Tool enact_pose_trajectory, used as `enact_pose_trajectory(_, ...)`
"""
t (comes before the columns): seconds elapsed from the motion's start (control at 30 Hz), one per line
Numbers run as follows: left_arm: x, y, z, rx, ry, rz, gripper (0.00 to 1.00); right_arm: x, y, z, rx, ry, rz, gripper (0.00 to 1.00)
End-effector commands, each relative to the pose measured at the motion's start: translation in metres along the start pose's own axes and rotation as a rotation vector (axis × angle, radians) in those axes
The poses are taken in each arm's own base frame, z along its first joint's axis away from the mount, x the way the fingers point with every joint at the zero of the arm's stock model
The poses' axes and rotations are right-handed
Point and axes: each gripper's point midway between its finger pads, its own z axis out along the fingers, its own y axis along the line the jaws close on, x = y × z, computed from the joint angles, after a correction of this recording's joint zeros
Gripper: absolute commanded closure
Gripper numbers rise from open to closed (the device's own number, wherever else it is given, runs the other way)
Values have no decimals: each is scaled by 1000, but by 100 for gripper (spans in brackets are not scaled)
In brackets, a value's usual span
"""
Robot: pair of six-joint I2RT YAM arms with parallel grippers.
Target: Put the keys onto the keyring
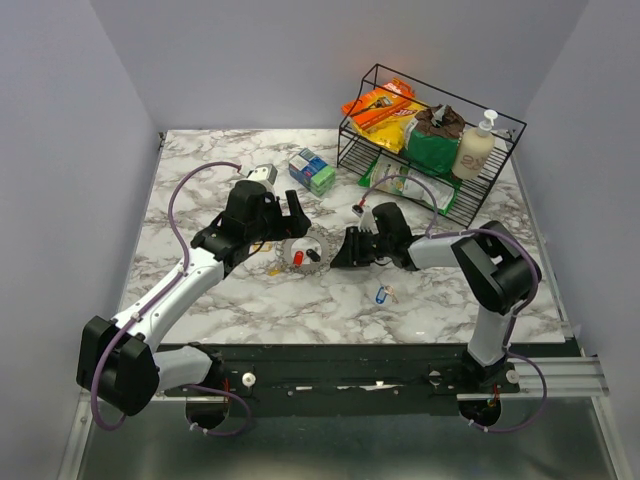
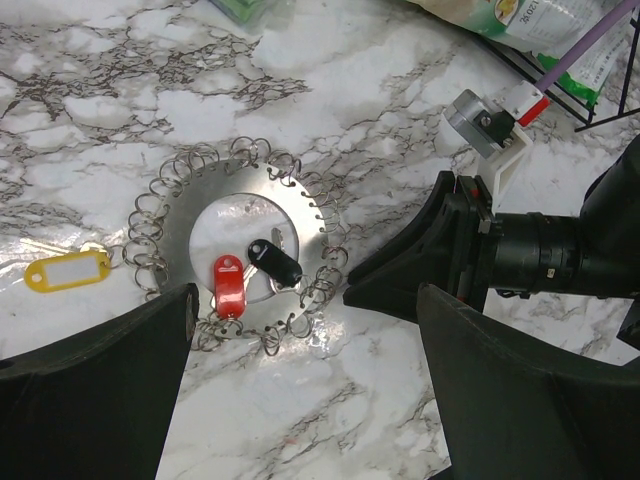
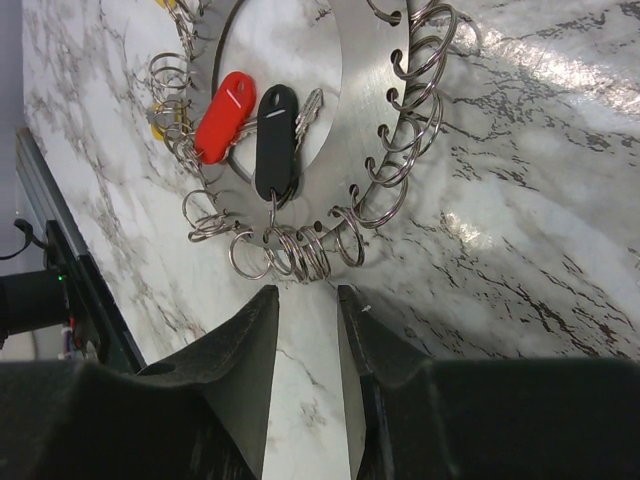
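The keyring (image 2: 200, 205) is a flat silvery ring edged with many wire loops, lying on the marble table (image 1: 200, 180). A red key (image 2: 229, 285) and a black key (image 2: 275, 262) lie in its middle, and a yellow tag (image 2: 68, 271) sits at its left edge. A blue key (image 1: 382, 295) lies apart, nearer the arms. My left gripper (image 2: 300, 400) hovers wide open just short of the keyring (image 1: 303, 253). My right gripper (image 3: 307, 295) stands narrowly open, its tips just short of the keyring's loops (image 3: 300, 250), with bare marble between them.
A black wire rack (image 1: 500, 125) at the back right holds snack packs and a soap bottle (image 1: 475, 145). A small blue and green box (image 1: 312, 170) stands behind the keyring. The two grippers face each other across the keyring.
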Motion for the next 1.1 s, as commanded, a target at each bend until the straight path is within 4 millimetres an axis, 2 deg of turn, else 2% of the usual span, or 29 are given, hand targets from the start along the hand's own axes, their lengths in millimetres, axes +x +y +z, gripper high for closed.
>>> enact_pose_trajectory(0.0, -7, -2, -3, 2, -35, -4, 1, 1, -2, 1, -29, -4, 23, 62)
enact_pose_trajectory(0.37, -1, 2, -1, -15, -17, -9, 1, 2, -6, 6, -74, -3, 70, 63)
enact_pose_trajectory(0.57, -5, 4, -2, -25, -34, -7, 1, 1, -8, 8, -68, -4, 83, 65)
enact_pose_trajectory(0.9, -5, 5, -2, -29, -38, -6, 1, 3, -11, 14, -82, 7, 106, 70)
enact_pose_trajectory(1.07, -4, 5, -3, -26, -40, -7, 1, 4, -10, 17, -93, 12, 114, 76)
